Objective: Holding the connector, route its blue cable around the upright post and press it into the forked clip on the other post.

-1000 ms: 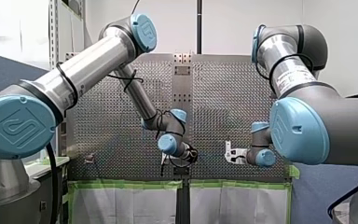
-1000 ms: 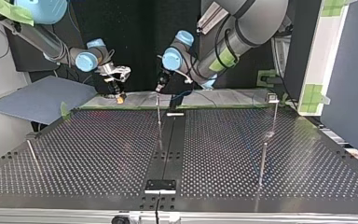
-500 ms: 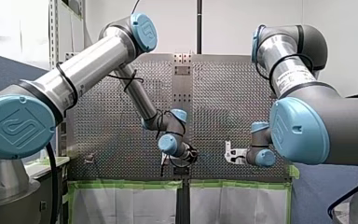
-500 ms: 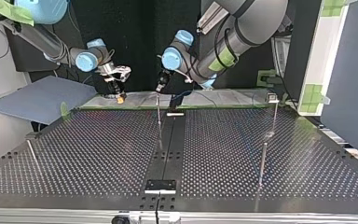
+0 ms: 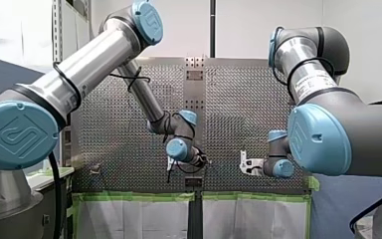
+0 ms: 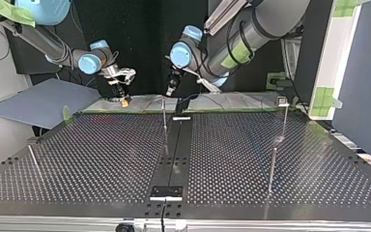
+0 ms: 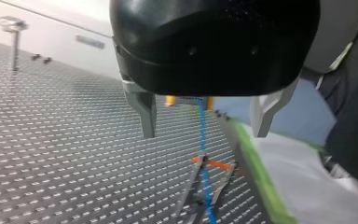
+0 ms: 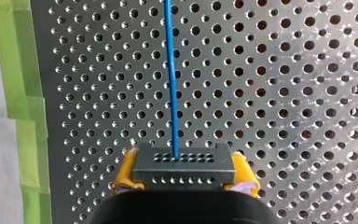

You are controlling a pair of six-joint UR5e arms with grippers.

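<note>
Above the perforated table (image 6: 101,159), my left gripper (image 7: 205,135) hangs with its 2 metal fingers (image 7: 145,112) spread apart, empty. My right gripper (image 8: 184,173) has its 2 yellow pads (image 8: 123,173) clamped on the dark connector (image 8: 184,161). The blue cable (image 8: 171,70) runs straight ahead from it and crosses the forked clip (image 7: 213,164) beyond my left gripper's fingers.

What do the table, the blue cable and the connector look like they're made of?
The table looks like bare metal: dull silver sheen, drilled holes. The blue cable seems plastic-jacketed: thin, smooth. The connector is probably moulded plastic: dark matte block with rows of small holes.
</note>
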